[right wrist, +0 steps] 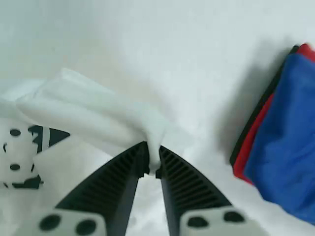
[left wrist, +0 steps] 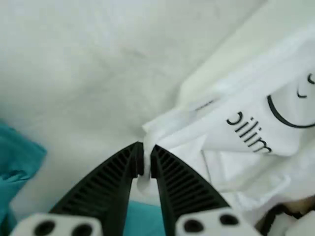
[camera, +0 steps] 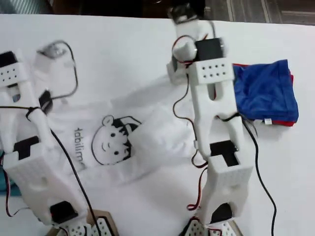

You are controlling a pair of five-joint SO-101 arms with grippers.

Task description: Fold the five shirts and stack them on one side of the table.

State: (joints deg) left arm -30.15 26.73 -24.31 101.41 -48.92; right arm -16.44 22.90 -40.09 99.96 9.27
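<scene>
A white shirt [camera: 113, 142] with a cartoon face print lies spread on the white table between the two arms. My left gripper [left wrist: 146, 160] is shut on an edge of the white shirt [left wrist: 231, 142] at the table's left side. Beside the blue pile, my right gripper [right wrist: 152, 162] is shut on a bunched fold of the white shirt [right wrist: 93, 118]. A stack of folded shirts [camera: 266, 93], blue on top with red and a dark one beneath, rests at the right side of the table; the folded stack [right wrist: 285, 142] lies just off the right gripper.
Teal cloth [left wrist: 19, 162] lies under the left gripper near the table's left edge. Black and red cables [camera: 197, 162] trail over the shirt and table beside the arms. The far part of the table [camera: 123, 44] is bare white surface.
</scene>
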